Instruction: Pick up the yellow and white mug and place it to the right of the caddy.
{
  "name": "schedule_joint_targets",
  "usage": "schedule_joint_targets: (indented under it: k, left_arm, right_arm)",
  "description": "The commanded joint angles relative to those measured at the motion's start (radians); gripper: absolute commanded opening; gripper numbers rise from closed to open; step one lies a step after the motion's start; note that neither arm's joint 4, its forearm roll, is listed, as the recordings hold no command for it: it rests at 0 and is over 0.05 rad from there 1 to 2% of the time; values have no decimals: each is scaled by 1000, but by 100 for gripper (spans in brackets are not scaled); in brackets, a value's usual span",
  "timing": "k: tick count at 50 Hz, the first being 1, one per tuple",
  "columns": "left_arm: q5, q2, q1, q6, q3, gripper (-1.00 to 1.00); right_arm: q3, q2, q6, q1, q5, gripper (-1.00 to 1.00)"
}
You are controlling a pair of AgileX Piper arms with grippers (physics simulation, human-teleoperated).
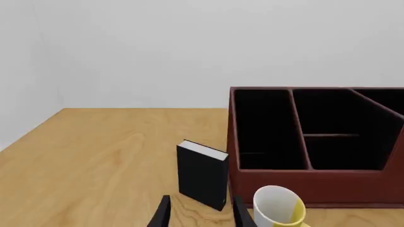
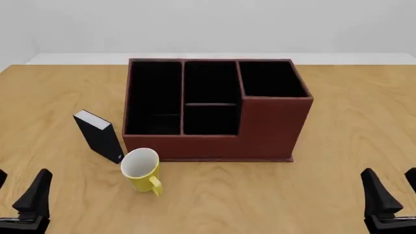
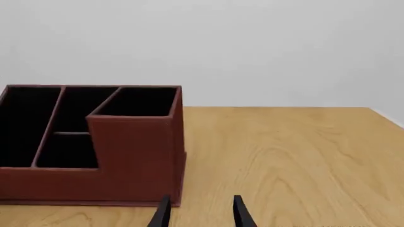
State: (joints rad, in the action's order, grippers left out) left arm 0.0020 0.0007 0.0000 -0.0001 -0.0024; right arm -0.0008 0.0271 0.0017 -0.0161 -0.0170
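Note:
The yellow and white mug stands upright on the table, its handle toward the near edge, just in front of the caddy's left front corner. It shows at the picture's edge in the left wrist view as the mug. The caddy is a large reddish-brown box with black compartments at the table's middle, its taller section on the right. My left gripper is open near the front left, well short of the mug. My right gripper is open at the front right. Nothing sits between either pair of fingers.
A small black book-like block stands upright just left of the mug and close to the caddy's left front corner. The wooden table runs to the right of the caddy. A pale wall closes the far side.

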Motion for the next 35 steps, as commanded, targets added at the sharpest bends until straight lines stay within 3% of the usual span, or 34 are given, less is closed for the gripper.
schedule_joint_targets:
  k: [1, 11, 21, 35]
  left_arm:
    - [7, 2, 0, -1, -8, 100]
    - [14, 1, 0, 0, -15, 100]
    - [22, 4, 0, -1, -25, 100]
    - [22, 4, 0, -1, -25, 100]
  right_arm:
    - [0, -26, -25, -37, 50, 100]
    - [-4, -27, -34, -53, 61, 100]
    - [0, -17, -63, -190, 93, 100]
    - [1, 131, -71, -289, -39, 100]
